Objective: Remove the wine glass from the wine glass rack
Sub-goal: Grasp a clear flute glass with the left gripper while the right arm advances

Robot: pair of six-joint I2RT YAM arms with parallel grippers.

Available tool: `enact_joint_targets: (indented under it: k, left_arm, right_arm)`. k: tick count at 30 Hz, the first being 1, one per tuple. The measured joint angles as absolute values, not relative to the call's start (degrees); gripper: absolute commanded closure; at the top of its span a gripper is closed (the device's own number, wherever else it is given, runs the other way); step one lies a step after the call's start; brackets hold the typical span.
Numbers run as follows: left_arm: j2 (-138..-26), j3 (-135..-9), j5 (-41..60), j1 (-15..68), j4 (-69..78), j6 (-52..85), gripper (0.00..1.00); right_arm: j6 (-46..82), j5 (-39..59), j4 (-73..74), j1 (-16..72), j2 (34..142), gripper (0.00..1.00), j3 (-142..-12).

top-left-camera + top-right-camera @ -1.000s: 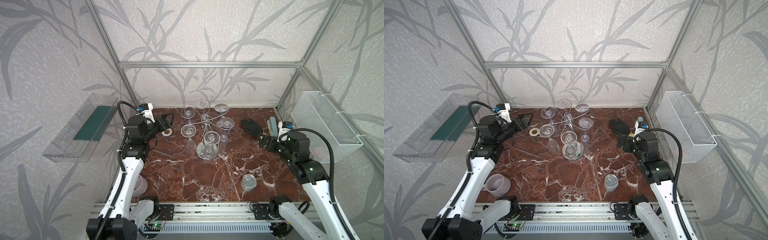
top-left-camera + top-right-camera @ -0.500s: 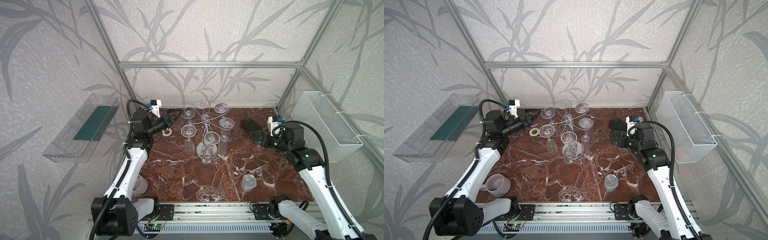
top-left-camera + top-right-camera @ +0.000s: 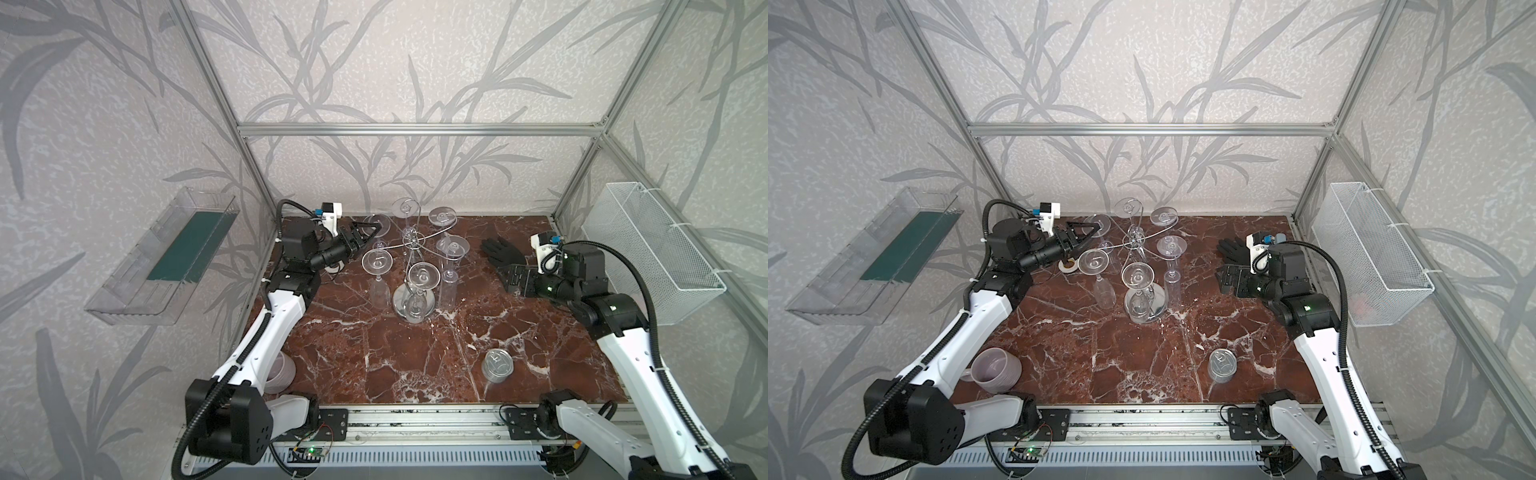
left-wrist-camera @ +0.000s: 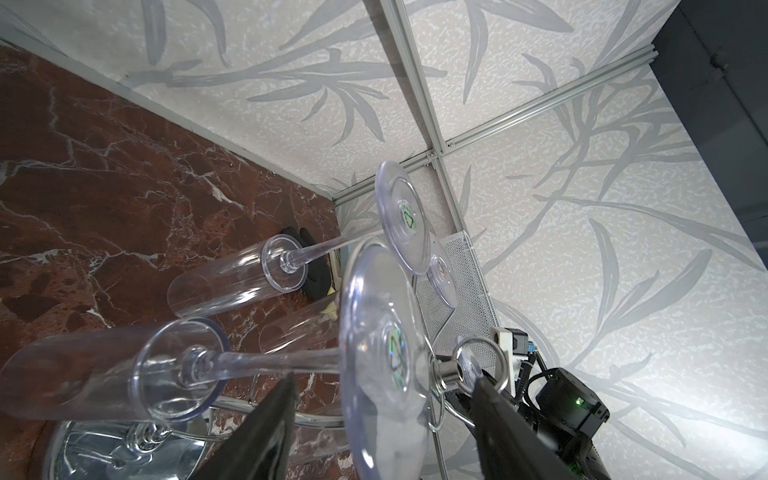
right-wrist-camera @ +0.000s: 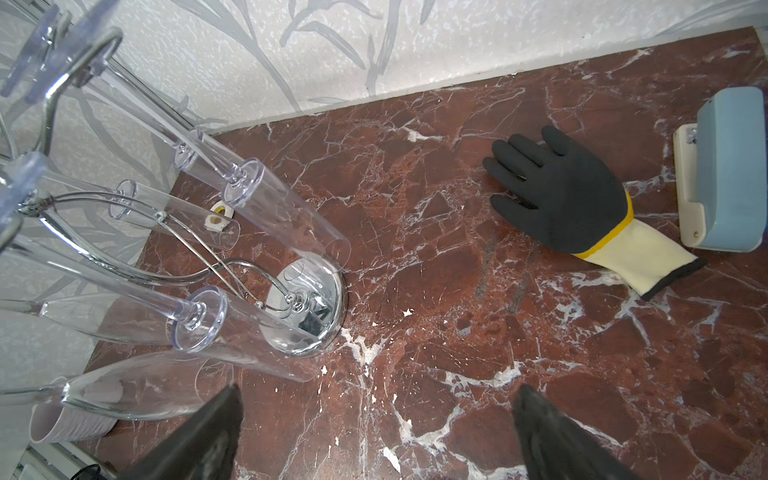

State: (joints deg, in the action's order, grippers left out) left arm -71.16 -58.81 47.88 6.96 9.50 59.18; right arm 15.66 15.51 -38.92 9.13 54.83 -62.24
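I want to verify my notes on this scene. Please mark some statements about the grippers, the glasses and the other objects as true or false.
1. The foot of a hanging wine glass lies between the fingers of the left gripper. True.
2. The right gripper holds the black glove. False: its fingers are open and empty; the glove lies on the marble table.
3. The tin can stands on the table, apart from the wine glass rack. True.
4. The rack carries no glasses. False: glasses hang upside down on it.
5. The lilac cup is next to the tin can. False: it is at the opposite front corner, beside the left arm.
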Motion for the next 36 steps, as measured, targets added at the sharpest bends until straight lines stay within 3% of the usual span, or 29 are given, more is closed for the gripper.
enact_joint_targets:
  k: [8, 15, 36]
  left_arm:
    - [-71.1, -58.8, 45.3, 6.9, 10.1, 62.8, 0.57]
    - [-70.6, -58.8, 44.0, 6.7, 8.6, 63.0, 0.62]
    - [-67.5, -58.8, 41.9, 6.7, 5.4, 61.5, 0.9]
  right_arm:
    - [14.7, 15.5, -39.7, 9.2, 54.8, 0.01, -62.2]
    - [14.0, 15.5, -40.9, 9.2, 54.8, 0.01, -62.3]
    - [14.5, 14.0, -41.0, 9.2, 54.7, 0.01, -63.0]
